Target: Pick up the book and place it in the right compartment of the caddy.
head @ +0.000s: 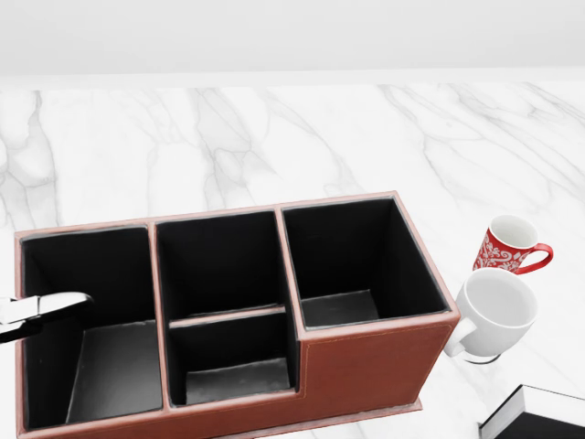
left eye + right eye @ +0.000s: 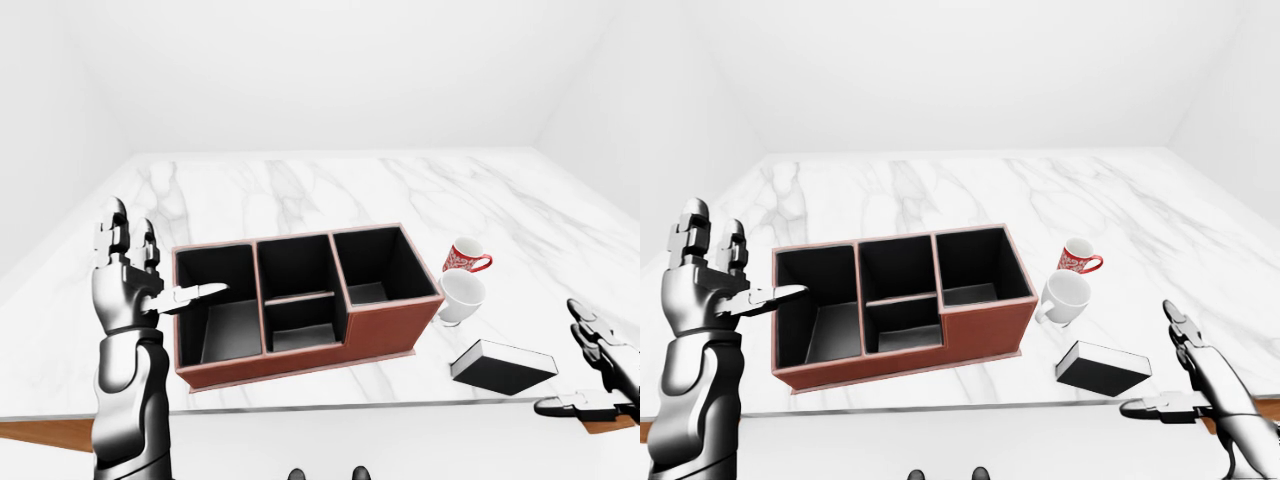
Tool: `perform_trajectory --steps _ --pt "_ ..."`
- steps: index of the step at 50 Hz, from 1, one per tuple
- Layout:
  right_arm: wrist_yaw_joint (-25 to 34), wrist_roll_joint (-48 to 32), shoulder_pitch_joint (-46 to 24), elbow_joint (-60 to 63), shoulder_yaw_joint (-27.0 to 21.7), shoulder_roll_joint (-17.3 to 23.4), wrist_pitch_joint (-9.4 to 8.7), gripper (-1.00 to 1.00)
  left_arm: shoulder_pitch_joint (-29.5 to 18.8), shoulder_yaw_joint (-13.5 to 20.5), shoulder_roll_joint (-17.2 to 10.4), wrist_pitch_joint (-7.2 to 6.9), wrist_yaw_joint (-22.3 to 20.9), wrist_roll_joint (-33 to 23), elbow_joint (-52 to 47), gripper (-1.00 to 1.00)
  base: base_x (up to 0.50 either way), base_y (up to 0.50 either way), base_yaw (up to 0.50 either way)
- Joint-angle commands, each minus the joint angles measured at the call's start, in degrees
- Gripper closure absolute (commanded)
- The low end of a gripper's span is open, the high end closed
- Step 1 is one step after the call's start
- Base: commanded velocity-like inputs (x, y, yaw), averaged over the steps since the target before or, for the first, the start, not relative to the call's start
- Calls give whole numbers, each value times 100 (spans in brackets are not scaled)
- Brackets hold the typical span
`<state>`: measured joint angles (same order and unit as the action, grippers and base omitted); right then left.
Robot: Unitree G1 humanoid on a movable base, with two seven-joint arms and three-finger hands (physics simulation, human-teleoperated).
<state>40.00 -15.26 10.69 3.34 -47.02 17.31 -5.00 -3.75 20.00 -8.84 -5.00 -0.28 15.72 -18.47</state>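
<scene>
The book, black with white page edges, lies flat on the marble table to the right of the caddy, near the table's lower edge. The caddy is a brown box with black-lined compartments; its right compartment is empty. My right hand is open, low at the right, just right of the book and apart from it. My left hand is open and raised at the caddy's left end, one finger reaching over the left compartment.
A red patterned mug and a white mug stand close to the caddy's right end, just above the book. The marble table stretches away toward the top of the view; its near edge runs along the bottom.
</scene>
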Motion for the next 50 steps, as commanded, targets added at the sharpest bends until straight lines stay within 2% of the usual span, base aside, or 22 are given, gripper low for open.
perform_trajectory --steps 1,8,23,50 --pt "0 39 -150 -368 280 227 0 -100 5 -22 12 0 -9 -27 35 -100 0 0 0" --pt "0 -172 -321 -279 509 375 0 -100 2 -26 11 0 -8 -33 38 -100 0 0 0" --pt "0 -760 -496 -235 1062 420 0 -100 9 -26 17 0 -12 -42 48 -100 0 0 0" --pt "0 -1050 -391 -790 1315 327 0 -100 -14 -24 2 0 -10 -27 110 -100 0 0 0"
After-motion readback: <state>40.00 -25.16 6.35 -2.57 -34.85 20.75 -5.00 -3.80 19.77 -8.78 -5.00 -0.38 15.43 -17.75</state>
